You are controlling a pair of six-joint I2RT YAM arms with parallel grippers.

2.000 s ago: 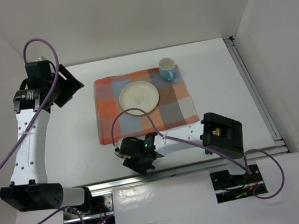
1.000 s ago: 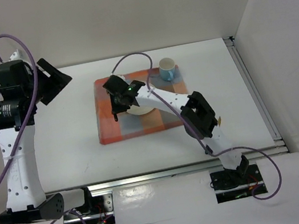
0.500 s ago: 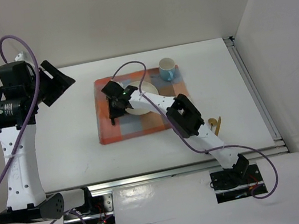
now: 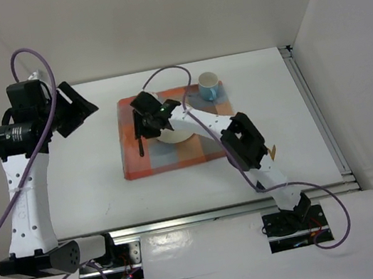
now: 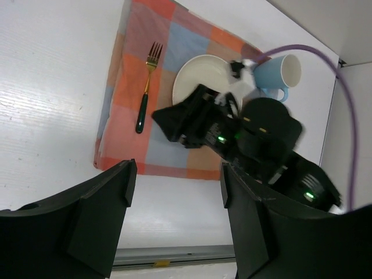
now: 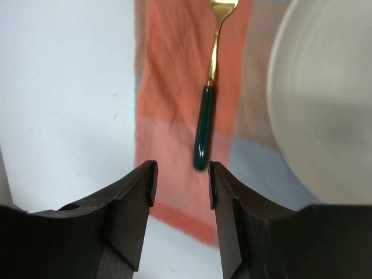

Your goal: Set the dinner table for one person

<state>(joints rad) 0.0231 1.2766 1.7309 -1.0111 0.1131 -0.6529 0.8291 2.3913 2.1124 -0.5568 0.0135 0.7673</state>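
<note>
A checked cloth (image 4: 195, 149) lies on the white dinner table (image 4: 86, 186). On it are a cream plate (image 4: 175, 136) and a blue cup (image 4: 208, 86) at the far right corner. A fork (image 6: 204, 125) with gold tines and a dark green handle lies free on the cloth, left of the plate (image 6: 325, 104). It also shows in the left wrist view (image 5: 144, 93). My right gripper (image 6: 181, 174) is open just above the handle's end, not touching it; in the top view it (image 4: 142, 127) hovers over the cloth's left part. My left gripper (image 5: 177, 171) is open, empty and held high at the left (image 4: 74, 109).
Aluminium rails run along the table's front edge (image 4: 221, 211) and right edge (image 4: 320, 116). White walls close in the back and both sides. My right arm stretches across the plate and the cloth's near right part.
The right gripper swung from the table's front edge to over the cloth's left part. A fork now lies there, where none lay two seconds ago. The left arm rose.
</note>
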